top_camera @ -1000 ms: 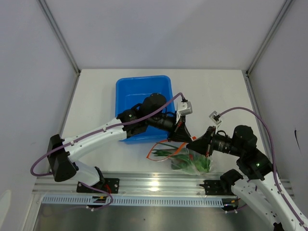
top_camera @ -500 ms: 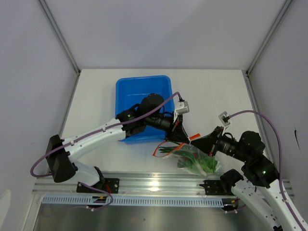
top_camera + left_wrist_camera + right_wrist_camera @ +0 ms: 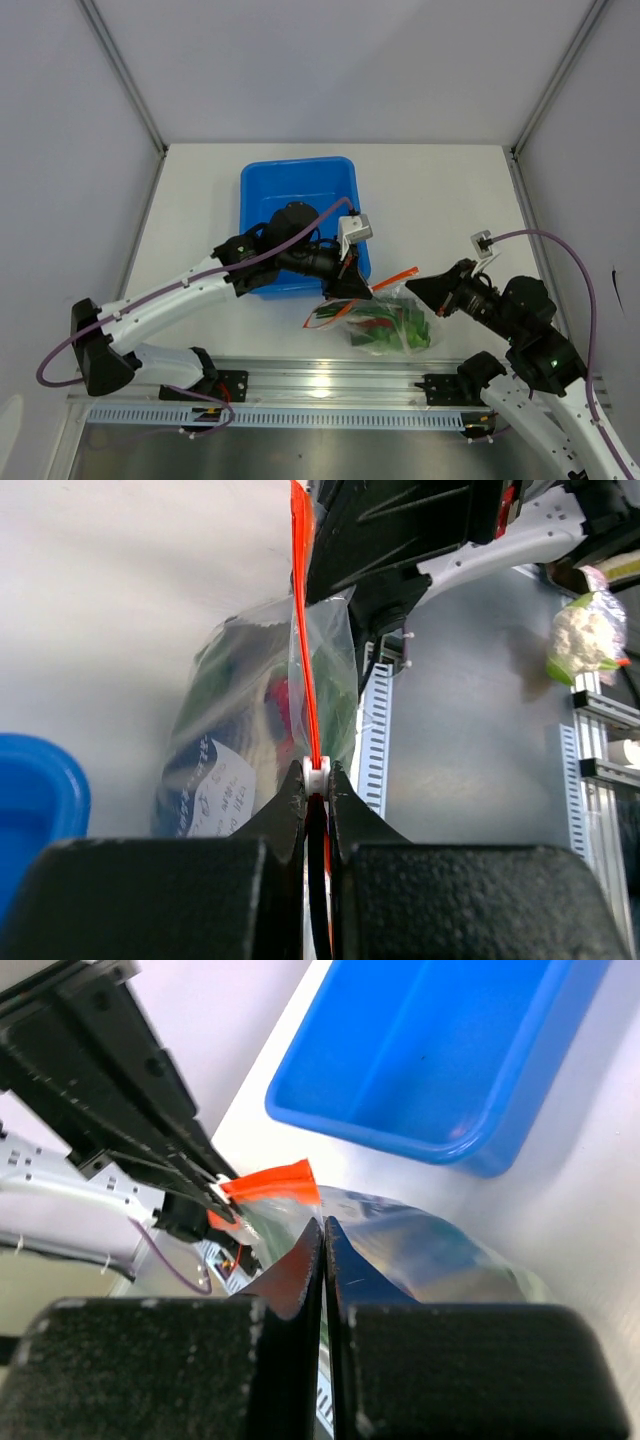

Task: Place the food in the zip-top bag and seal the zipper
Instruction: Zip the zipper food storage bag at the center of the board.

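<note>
The left gripper (image 3: 316,777) is clamping hard on the zipper (image 3: 303,640), at a small white piece on it, and the orange-red strip is running taut away from its tips. The right gripper (image 3: 322,1248) is pressing its jaws together at the far end of the mouth; whether any film is caught between them I cannot tell. The zip-top bag (image 3: 215,770) is hanging above the table (image 3: 450,200) between the two, just beside the blue bin (image 3: 298,190), with the food (image 3: 385,328) showing green and red inside. It is looking light, limp and slick, so I'd be gripping the stiffer strip, not the film. Against a second ago, the left gripper is sitting further left along the mouth, and the right arm is sitting drawn back rightward.
</note>
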{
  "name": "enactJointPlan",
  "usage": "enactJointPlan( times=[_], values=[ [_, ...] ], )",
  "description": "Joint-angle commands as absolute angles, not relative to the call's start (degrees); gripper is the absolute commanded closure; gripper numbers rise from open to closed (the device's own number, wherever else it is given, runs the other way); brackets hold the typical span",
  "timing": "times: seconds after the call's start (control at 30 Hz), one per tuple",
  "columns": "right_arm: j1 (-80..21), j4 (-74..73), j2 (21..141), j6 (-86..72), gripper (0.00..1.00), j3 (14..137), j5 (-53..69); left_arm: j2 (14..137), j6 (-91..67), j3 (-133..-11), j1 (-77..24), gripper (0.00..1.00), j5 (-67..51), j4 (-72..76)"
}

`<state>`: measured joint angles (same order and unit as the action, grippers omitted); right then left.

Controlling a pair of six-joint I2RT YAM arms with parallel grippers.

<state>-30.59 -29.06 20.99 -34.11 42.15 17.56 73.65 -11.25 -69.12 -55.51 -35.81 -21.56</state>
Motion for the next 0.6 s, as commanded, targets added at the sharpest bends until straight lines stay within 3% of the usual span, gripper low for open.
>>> enactJointPlan(
  times=[0.0, 0.23, 0.43, 0.53, 0.57],
  values=[
    [-30.23, -28.56, 21.27, -34.8, 1.0, 44.74, 8.35, 68.91, -9.76, -70.4, -55.02, 1.0, -33.05, -26.72],
    [-30.15, -29.71, 23.2, -34.01, 1.0, 45.09, 6.41, 66.89, -10.37, -69.0, -55.02, 0.99, -32.87, -27.6],
    [-30.15, -25.22, 27.5, -32.01, 1.0, 42.62, 19.58, 70.66, -10.73, -70.31, -55.11, 1.0, -35.68, -26.19],
    [-30.23, -28.47, 31.28, -27.87, 0.65, 47.97, 26.96, 74.0, -9.24, -72.77, -55.11, 0.99, -36.91, -27.15],
    [-30.23, -31.7, 31.99, -26.64, 0.46, 49.9, 27.16, 74.79, -8.53, -74.08, -55.11, 0.99, -37.35, -27.68]
  ],
)
